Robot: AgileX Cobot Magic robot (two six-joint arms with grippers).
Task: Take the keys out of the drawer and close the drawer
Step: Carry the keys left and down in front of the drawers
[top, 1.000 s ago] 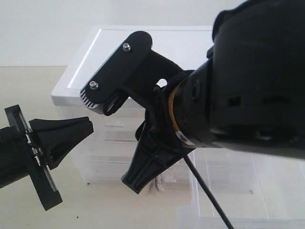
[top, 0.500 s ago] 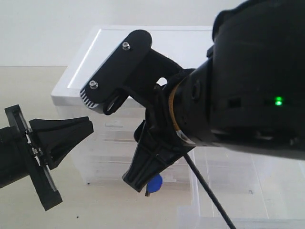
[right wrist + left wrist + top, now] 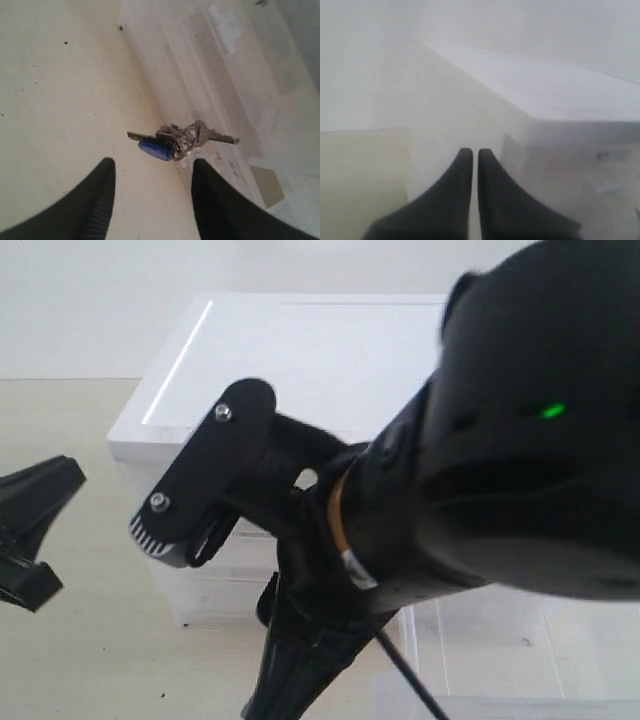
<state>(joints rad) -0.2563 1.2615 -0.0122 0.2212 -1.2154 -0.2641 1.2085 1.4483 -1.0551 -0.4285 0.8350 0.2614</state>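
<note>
the small bunch of silver-grey metal keys [image 3: 181,139] with the blue plastic fob [image 3: 152,149] lies flat on the pale table [image 3: 60,100]. it is out of the drawer, right at the foot of the clear plastic box of drawers with the flat white top [image 3: 300,340].

the black right pincer [image 3: 152,165] hangs over the keys with its two fingers wide apart and nothing in them, so the keys rest on their own. i think this is a good spot for them, off to the side, where the drawer can slide in without bumping them.

the half-width clear plastic drawer [image 3: 500,640] looks pulled out, but the big black right arm [image 3: 520,460] hides much of it, so i cannot tell how far. shutting it looks like the job that is left.

the black left pincer [image 3: 471,150] is clenched, its fingers side by side and holding nothing. it points at the box. closed fingers make a good blunt tip for pushing.

the right arm and its thin black cable [image 3: 410,690] sit in front of the drawers and may be in the way.
</note>
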